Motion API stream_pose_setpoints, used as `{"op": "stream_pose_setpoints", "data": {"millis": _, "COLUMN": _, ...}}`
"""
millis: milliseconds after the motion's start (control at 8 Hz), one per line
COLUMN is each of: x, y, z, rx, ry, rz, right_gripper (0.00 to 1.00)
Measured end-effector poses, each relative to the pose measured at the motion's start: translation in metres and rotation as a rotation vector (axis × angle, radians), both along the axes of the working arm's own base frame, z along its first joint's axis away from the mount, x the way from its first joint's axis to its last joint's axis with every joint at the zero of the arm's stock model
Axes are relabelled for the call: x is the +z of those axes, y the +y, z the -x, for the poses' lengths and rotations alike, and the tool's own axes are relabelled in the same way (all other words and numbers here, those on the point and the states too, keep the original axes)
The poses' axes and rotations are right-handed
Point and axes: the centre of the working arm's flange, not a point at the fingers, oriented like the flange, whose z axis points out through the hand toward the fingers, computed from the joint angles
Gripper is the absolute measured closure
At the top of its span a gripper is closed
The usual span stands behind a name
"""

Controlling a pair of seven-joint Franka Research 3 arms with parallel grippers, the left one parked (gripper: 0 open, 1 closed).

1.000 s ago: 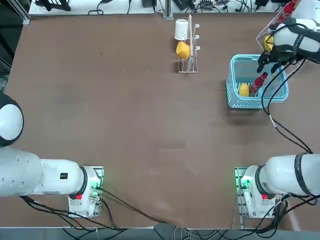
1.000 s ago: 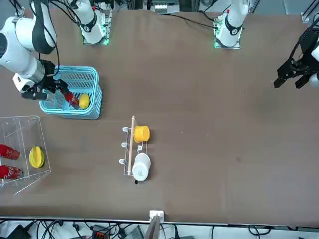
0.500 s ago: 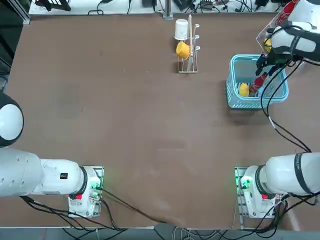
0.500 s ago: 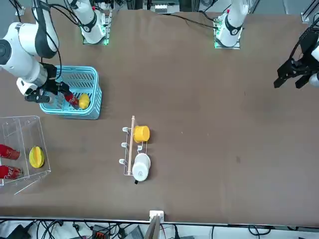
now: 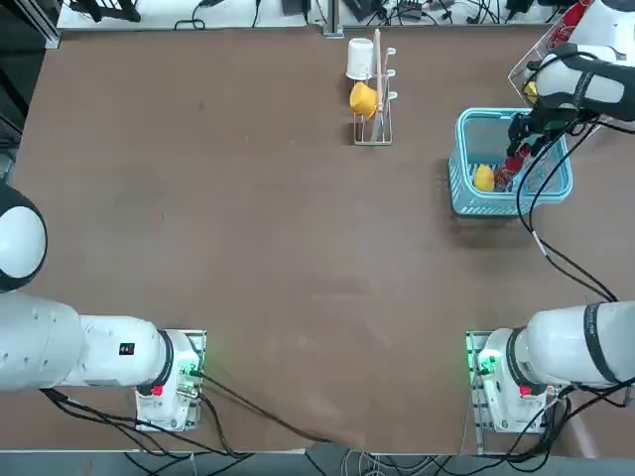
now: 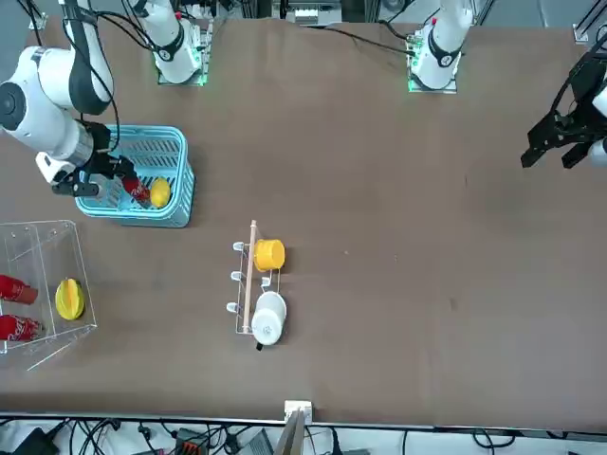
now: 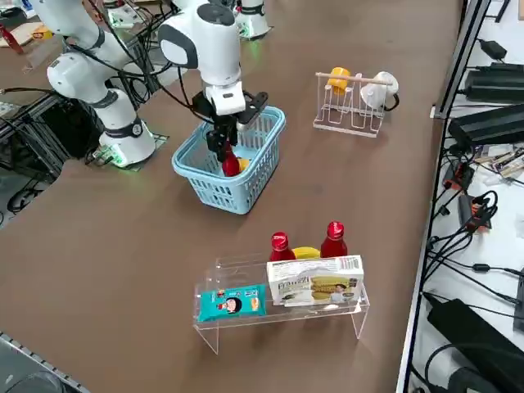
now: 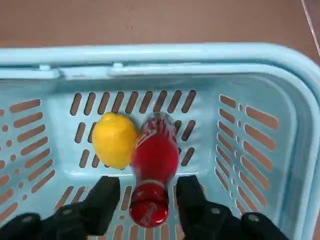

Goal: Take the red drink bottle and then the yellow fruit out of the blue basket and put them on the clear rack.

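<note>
In the upper right of the top view, the right gripper [image 8: 148,200] hovers over the blue basket [image 5: 480,211], and we can see its fingers standing apart, one on each side of the red bottle's [image 8: 155,160] cap! The bottle lies tilted inside the basket, cap end between the fingers, and the wrist view shows a gap on both sides. Right alongside it sits the lemon [image 8: 114,140], also in the basket. Over to the front view, at the lower left, there's the clear rack [image 6: 59,343], carrying two red bottles [image 6: 19,309] and a larger yellow fruit [image 6: 69,299]. The right side view, bottom centre, adds a white box [image 7: 317,281] and a teal packet [image 7: 232,303] on that rack. And at the upper centre of the top view, a peg stand [image 5: 375,137] holds a yellow cup [image 5: 363,99] and a white cup [image 5: 359,59].
</note>
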Motion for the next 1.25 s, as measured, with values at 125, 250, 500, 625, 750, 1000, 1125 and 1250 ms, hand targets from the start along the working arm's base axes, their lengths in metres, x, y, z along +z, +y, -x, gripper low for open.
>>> {"op": "stream_pose_setpoints", "data": {"millis": 125, "x": -0.0001, "y": 0.0000, "z": 0.0002, "rx": 0.000, "ry": 0.001, "rz": 0.000, "right_gripper": 0.34}}
{"op": "stream_pose_setpoints", "data": {"millis": 250, "x": 0.0000, "y": 0.0000, "z": 0.0001, "rx": 0.000, "ry": 0.001, "rz": 0.000, "right_gripper": 0.44}}
{"op": "stream_pose_setpoints", "data": {"millis": 500, "x": 0.0014, "y": 0.0002, "z": -0.0010, "rx": 0.001, "ry": -0.002, "rz": 0.000, "right_gripper": 0.47}}
{"op": "stream_pose_setpoints", "data": {"millis": 625, "x": 0.0018, "y": 0.0002, "z": -0.0013, "rx": 0.001, "ry": -0.003, "rz": 0.000, "right_gripper": 0.47}}
{"op": "stream_pose_setpoints", "data": {"millis": 750, "x": 0.0018, "y": 0.0003, "z": -0.0013, "rx": 0.001, "ry": -0.003, "rz": 0.000, "right_gripper": 0.47}}
{"op": "stream_pose_setpoints", "data": {"millis": 1000, "x": 0.0016, "y": 0.0002, "z": -0.0013, "rx": 0.001, "ry": -0.003, "rz": 0.000, "right_gripper": 0.52}}
{"op": "stream_pose_setpoints", "data": {"millis": 1125, "x": 0.0015, "y": -0.0001, "z": -0.0013, "rx": 0.001, "ry": -0.003, "rz": 0.002, "right_gripper": 0.63}}
{"op": "stream_pose_setpoints", "data": {"millis": 1250, "x": 0.0019, "y": -0.0004, "z": -0.0015, "rx": 0.001, "ry": -0.003, "rz": 0.002, "right_gripper": 0.63}}
